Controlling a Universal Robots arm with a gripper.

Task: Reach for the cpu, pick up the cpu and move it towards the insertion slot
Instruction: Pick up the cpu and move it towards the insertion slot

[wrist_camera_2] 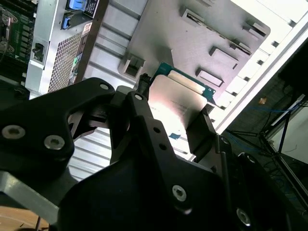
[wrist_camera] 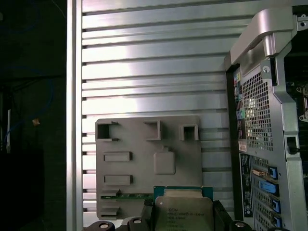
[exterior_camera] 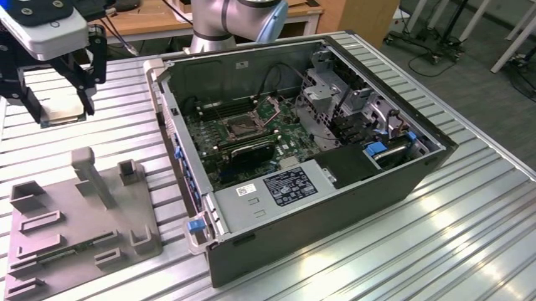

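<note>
The cpu (wrist_camera: 183, 211) sits clamped between the two black fingers (exterior_camera: 87, 94) of the pincer (exterior_camera: 60, 106), lifted clear above the ribbed tabletop (exterior_camera: 469, 238) at the exterior view's upper left, so the pick-up looks done and the carry toward the socket is the step in hand. Beneath it lies the grey tray (wrist_camera: 144, 163), and well apart inside the open computer case (exterior_camera: 352, 188) waits the insertion slot (exterior_camera: 240, 128), which calls for a level, steady traverse over the case wall.
</note>
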